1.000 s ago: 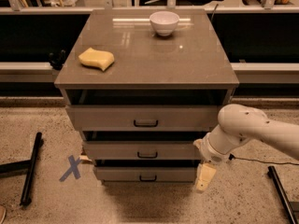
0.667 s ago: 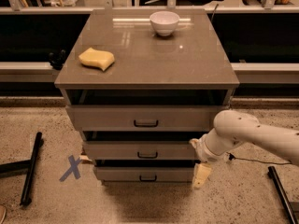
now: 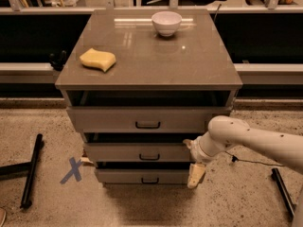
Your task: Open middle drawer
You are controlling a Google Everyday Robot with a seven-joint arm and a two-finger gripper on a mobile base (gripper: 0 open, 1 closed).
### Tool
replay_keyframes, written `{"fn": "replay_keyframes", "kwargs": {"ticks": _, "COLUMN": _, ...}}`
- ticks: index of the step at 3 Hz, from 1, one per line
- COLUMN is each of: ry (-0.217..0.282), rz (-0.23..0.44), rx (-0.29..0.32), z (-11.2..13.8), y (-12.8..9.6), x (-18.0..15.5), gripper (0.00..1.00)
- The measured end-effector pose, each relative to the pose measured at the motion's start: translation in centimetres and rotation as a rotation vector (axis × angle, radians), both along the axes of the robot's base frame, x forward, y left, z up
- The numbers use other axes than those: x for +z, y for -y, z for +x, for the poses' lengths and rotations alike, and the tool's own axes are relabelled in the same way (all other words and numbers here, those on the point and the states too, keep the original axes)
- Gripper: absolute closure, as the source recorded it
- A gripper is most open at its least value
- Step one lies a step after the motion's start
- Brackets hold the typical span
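The gripper (image 3: 196, 175) has slid a little to the left over the last second. It now hangs pointing down by the right end of the bottom drawer (image 3: 137, 176). It is wide open. The middle drawer (image 3: 123, 152) sits just above and to its left, with its handle (image 3: 149, 157) further left and untouched. The approach seems under way, but no pull has begun.

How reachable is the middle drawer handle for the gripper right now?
Probably yes: the gripper hangs below and to the right of the middle drawer, and nothing blocks the handle.
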State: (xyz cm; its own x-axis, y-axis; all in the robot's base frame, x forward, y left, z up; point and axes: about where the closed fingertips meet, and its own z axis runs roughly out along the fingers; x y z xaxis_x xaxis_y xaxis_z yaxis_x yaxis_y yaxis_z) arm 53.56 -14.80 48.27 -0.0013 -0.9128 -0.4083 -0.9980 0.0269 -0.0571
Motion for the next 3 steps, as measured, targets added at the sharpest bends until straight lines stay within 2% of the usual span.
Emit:
{"fn": "replay_keyframes", "kwargs": {"ticks": 2, "ry": 0.065, "rz": 0.03, "rx": 0.001, "z": 3.1, "y": -1.6, "x": -2.8, "gripper": 0.0}}
{"fn": "replay_keyframes", "kwargs": {"ticks": 3, "ry": 0.082, "rz": 0.029, "rx": -0.007, "z": 4.5, "y": -2.6, "x": -3.8, "gripper": 0.0}}
